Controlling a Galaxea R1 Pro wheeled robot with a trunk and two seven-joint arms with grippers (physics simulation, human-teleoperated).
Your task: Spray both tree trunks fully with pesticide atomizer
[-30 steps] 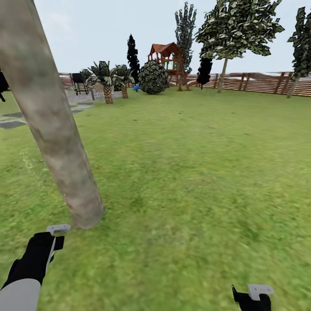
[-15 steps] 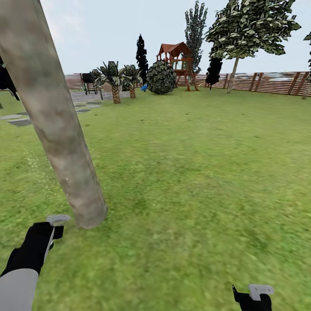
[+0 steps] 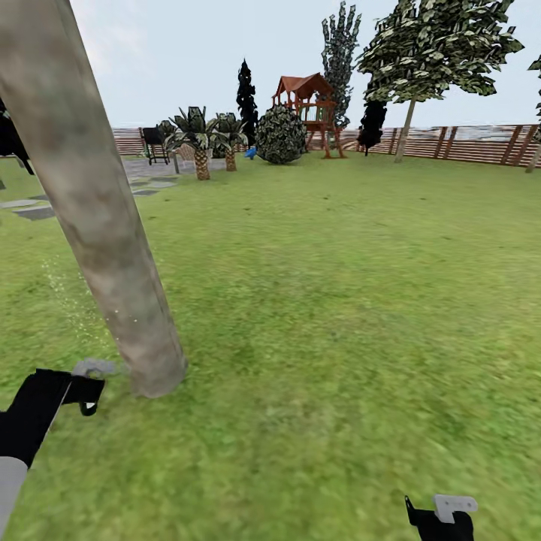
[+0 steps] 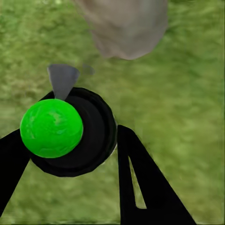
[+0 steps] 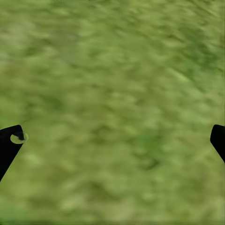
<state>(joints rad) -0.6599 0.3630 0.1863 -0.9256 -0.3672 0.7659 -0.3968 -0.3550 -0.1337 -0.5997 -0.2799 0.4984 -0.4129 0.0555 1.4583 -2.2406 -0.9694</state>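
The left gripper [image 4: 70, 154] pinches the atomizer [image 4: 70, 131] low beside the near tree trunk [image 3: 98, 218], where few white specks [image 3: 71, 300] show, so most spraying seems undone; the right gripper [image 5: 112, 140] hangs spread over bare lawn [image 3: 338, 300], nothing blocking, with a fence [image 3: 466, 143] far off.

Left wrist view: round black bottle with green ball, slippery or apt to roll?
Probably rigid: the round black bottle shows no dent between the black fingers. Its curved wall could twist or slip in the jaws. On green grass it would likely roll little.
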